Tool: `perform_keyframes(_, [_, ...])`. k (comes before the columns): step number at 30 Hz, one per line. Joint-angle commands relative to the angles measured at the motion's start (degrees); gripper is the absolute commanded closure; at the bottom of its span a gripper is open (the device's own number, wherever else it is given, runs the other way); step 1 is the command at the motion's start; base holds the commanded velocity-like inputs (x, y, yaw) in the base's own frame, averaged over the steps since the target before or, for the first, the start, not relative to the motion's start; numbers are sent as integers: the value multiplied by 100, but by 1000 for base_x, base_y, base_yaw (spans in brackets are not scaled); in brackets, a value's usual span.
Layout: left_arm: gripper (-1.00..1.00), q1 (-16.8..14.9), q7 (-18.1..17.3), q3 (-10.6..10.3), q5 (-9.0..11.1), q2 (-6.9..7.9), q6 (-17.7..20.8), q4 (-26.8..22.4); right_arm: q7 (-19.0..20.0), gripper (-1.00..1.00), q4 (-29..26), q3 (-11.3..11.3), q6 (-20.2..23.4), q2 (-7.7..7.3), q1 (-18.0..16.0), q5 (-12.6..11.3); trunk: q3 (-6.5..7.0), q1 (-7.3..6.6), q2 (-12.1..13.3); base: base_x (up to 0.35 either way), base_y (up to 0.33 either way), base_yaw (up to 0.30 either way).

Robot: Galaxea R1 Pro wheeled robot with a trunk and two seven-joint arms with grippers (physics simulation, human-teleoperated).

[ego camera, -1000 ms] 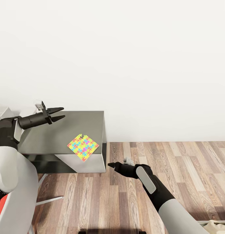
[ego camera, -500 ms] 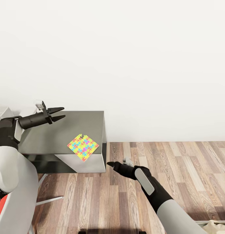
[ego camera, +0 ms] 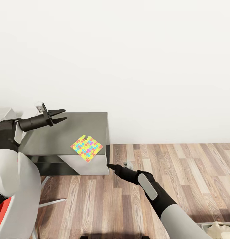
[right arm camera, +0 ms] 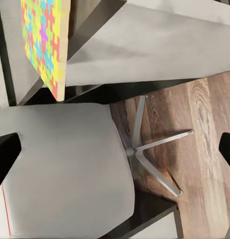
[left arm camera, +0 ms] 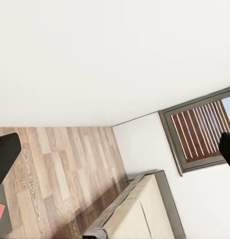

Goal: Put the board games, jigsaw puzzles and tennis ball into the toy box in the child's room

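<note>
One jigsaw puzzle (ego camera: 86, 148), a thin multicolour sheet, lies at the front right corner of the dark grey table (ego camera: 78, 126); its edge faces the right wrist camera (right arm camera: 45, 40). My right gripper (ego camera: 110, 166) hovers high over the floor just right of that corner, a little below the puzzle, with its jaws wide apart (right arm camera: 115, 149). Above the table's left part my left gripper (ego camera: 61, 115) stands open and holds nothing (left arm camera: 115, 149). The board games, the tennis ball and the toy box are out of view.
A chair's metal star base (ego camera: 51, 202) (right arm camera: 150, 144) stands on the wood floor in front of the table, with a red part (ego camera: 3, 212) at the left edge. The bed (left arm camera: 140, 209) lies off to the right, by a wall with a slatted window (left arm camera: 199, 129).
My right gripper has moved up and left, closer to the table's corner below the puzzle. The view has shifted slightly. The left arm has stayed put.
</note>
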Motion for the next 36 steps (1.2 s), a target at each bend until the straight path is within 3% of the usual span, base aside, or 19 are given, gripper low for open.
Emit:
perform_keyframes(1, [-100,-4,-39,10,-31,0,60,-1,45,-100,5,-2,23,0,-4,-10,-9,2,-10,-71,51,0])
perform_keyframes(14, [-100,19,-50,15,-20,-1,60,-212,509,-100,85,-2,41,-23,-4,0,-9,2,-10,-55,104,0])
perform_keyframes(36, [-100,33,-51,23,-19,-3,60,-248,561,-100,87,-2,13,-37,-4,13,-9,2,-10,-7,14,0])
